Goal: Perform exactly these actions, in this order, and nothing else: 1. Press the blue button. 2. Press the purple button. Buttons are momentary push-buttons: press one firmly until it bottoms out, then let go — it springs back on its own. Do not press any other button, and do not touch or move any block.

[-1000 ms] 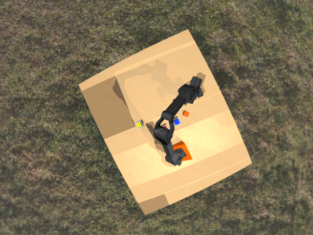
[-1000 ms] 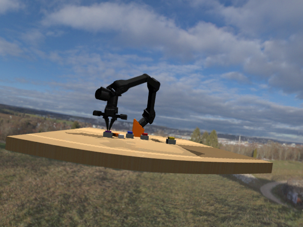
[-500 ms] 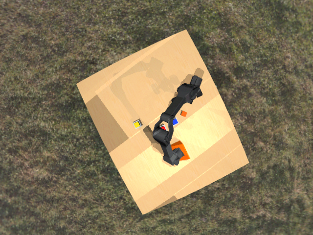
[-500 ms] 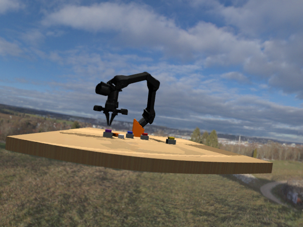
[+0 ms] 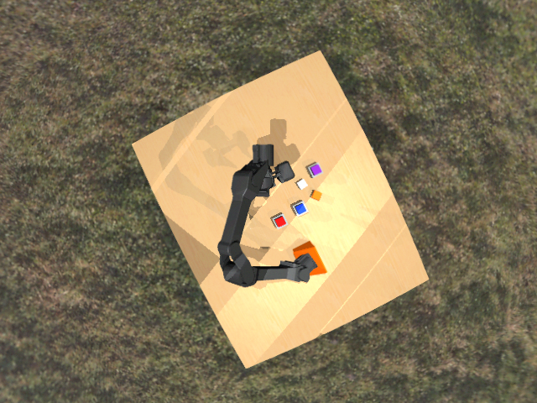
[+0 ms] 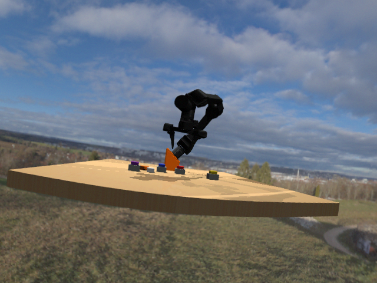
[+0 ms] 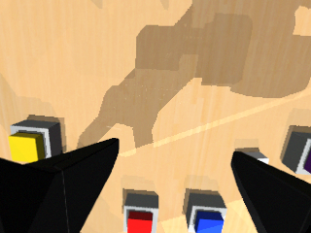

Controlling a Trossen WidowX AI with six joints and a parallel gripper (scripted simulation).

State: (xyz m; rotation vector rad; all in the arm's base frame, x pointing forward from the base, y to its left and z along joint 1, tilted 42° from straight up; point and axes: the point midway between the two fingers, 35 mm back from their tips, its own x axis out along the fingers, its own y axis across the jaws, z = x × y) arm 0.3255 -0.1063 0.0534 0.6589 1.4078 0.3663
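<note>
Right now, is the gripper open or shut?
Open. In the wrist view the gripper has its two black fingers wide apart, the red and blue buttons on the table between them, nothing held.

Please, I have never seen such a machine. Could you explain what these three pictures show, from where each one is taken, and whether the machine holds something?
The black jointed machine is a robot arm, bolted by an orange base to a wooden table. At its tip is the gripper, two pointed black fingers for pinching. They stand wide apart, raised above the table, holding nothing.

The first picture looks straight down from above, the second from the side, and the third from a camera on the arm's wrist, looking past the fingers.

On the table are square push-buttons in grey housings: a purple button, a blue button, a red button and a yellow button. Beside them lie a small white block and a small orange block.
</note>
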